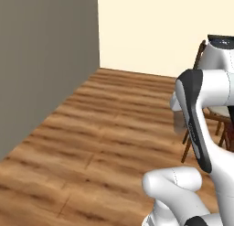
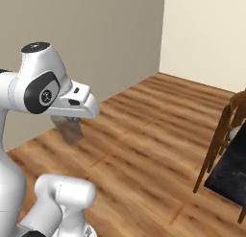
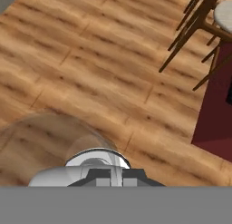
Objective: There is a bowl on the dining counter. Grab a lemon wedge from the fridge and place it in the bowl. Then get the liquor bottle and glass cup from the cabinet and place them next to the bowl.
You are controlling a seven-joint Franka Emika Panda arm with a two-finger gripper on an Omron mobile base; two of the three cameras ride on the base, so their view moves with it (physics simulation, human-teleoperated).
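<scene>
One glass cup [image 3: 59, 146] is hanging pinched in the closed end effector [image 3: 111, 175], gripped at its rim; clear, thin and slippery, it is looking fragile. Beyond it, the bench [image 2: 229, 171] is waiting.

My fingertips show on either side of the wall of the glass cup [image 3: 68, 141], itself cropped below; beyond my claw, the wooden chair [image 3: 199, 23] is cut by the edge.

Even flat light, soft render, faint shadows
</scene>
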